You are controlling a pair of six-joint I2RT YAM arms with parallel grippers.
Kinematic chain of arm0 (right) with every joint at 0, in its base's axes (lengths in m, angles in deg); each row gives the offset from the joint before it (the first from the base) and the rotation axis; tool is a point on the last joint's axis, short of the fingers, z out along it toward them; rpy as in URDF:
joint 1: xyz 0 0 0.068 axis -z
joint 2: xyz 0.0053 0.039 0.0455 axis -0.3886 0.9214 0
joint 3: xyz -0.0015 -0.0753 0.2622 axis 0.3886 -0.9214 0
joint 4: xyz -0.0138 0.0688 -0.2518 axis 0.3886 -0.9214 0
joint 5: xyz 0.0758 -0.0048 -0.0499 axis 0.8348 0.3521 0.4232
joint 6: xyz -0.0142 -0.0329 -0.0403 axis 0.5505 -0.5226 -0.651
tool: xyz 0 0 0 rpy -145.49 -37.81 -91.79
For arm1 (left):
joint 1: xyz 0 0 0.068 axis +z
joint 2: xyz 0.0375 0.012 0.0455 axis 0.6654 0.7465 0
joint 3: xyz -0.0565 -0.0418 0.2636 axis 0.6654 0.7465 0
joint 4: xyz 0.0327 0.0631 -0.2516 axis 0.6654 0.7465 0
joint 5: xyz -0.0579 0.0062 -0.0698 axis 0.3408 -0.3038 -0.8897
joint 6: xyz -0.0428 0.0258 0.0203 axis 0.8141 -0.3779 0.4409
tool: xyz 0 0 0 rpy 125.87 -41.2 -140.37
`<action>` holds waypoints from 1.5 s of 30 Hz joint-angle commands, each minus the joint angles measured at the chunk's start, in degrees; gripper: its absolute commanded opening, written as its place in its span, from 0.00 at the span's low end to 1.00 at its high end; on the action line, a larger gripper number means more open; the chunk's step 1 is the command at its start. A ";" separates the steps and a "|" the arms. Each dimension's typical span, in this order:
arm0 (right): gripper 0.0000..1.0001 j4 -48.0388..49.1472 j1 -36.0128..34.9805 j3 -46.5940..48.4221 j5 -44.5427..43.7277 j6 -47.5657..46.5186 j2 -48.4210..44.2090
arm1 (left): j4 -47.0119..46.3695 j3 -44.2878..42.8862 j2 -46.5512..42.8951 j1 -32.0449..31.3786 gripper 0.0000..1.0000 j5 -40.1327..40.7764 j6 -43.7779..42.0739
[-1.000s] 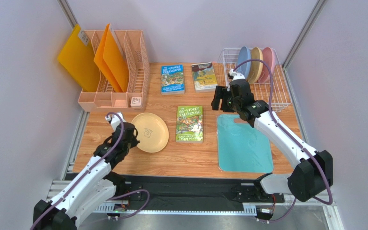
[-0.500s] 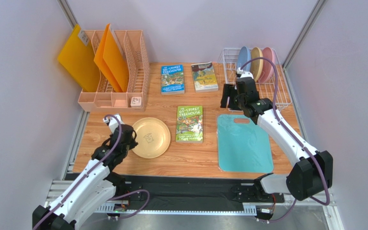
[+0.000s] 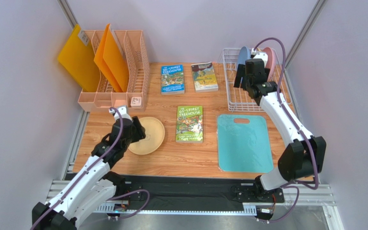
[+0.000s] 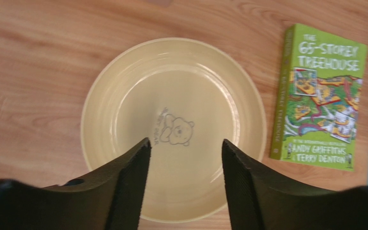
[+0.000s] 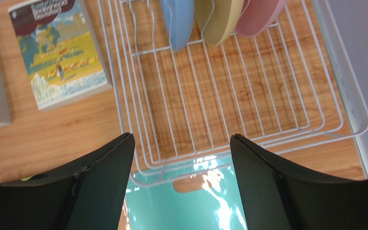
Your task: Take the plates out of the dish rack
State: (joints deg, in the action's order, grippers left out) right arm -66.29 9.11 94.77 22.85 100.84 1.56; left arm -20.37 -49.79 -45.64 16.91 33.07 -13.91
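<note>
Cropping in the right wrist view left only the lower parts of the blue plate [image 5: 178,19], tan plate [image 5: 217,19] and pink plate [image 5: 260,14], all upright at the back of the dish rack [image 5: 344,124]. From above, the right arm [image 3: 277,105] hid most of the tan one. The pale yellow plate [image 4: 123,96] lay flat on the table [image 4: 27,48] beside a green book [image 4: 322,96]. The left gripper [image 4: 185,143] hovered over it, jaws parted and empty, wider than a second before. The right gripper [image 5: 181,143], spread wide and holding nothing, had advanced from the rack's front toward the plates.
</note>
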 commanded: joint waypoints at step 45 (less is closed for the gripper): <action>0.00 26.96 1.10 42.44 -40.56 -37.42 42.81 | -27.52 -9.04 23.61 -0.43 0.99 -26.73 -9.40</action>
State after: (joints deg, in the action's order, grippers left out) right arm -51.54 10.90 138.44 -5.93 72.51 50.81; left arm -47.05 -57.20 -21.05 16.67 4.85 -23.24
